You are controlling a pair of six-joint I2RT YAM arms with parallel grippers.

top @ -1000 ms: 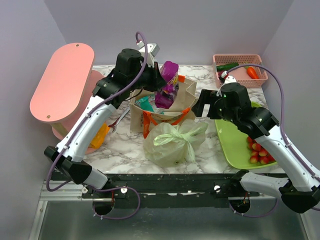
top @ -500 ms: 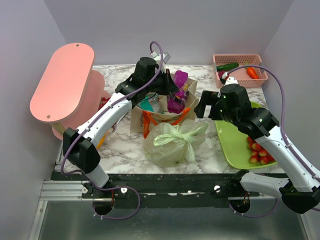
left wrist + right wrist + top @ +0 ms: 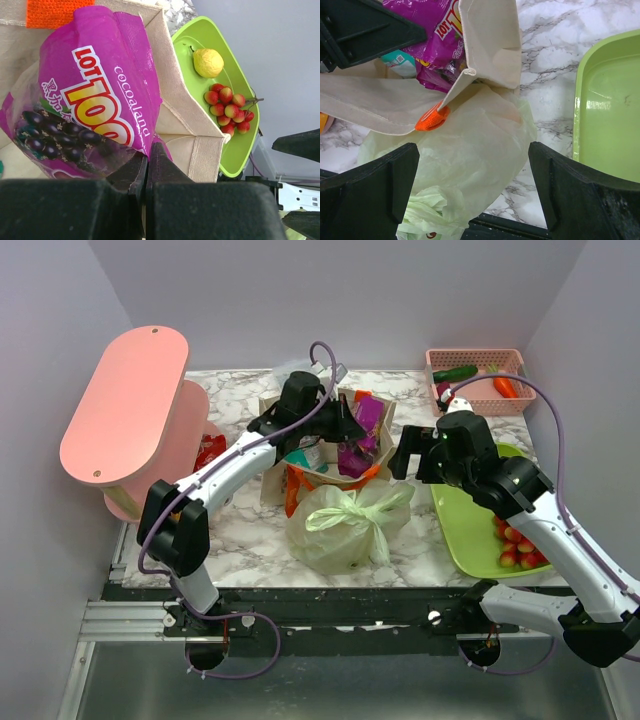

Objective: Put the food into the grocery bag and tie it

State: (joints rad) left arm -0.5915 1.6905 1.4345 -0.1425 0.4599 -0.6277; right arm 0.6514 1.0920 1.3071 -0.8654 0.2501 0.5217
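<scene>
The pale green grocery bag (image 3: 345,525) sits bulging on the marble table in front of the beige tote (image 3: 375,420), its handles bunched on top. Its contents are hidden. My left gripper (image 3: 350,425) hangs over the tote's mouth, shut on a purple snack packet (image 3: 95,90) that is pinched at its edge between the fingertips (image 3: 159,155). My right gripper (image 3: 472,165) hovers open above the grocery bag (image 3: 470,165), beside the tote's corner (image 3: 490,30). In the left wrist view a yellow citrus fruit (image 3: 208,62) lies on the green tray (image 3: 200,30).
A pink stool (image 3: 125,405) stands at the left, with a red packet (image 3: 210,450) beside it. A pink basket (image 3: 475,375) with cucumber and carrot sits at the back right. The green tray (image 3: 470,515) holds a cluster of red fruits (image 3: 515,545).
My left arm has swung right and down, carrying the purple packet from above the tote's left side into its mouth. The right gripper has barely shifted.
</scene>
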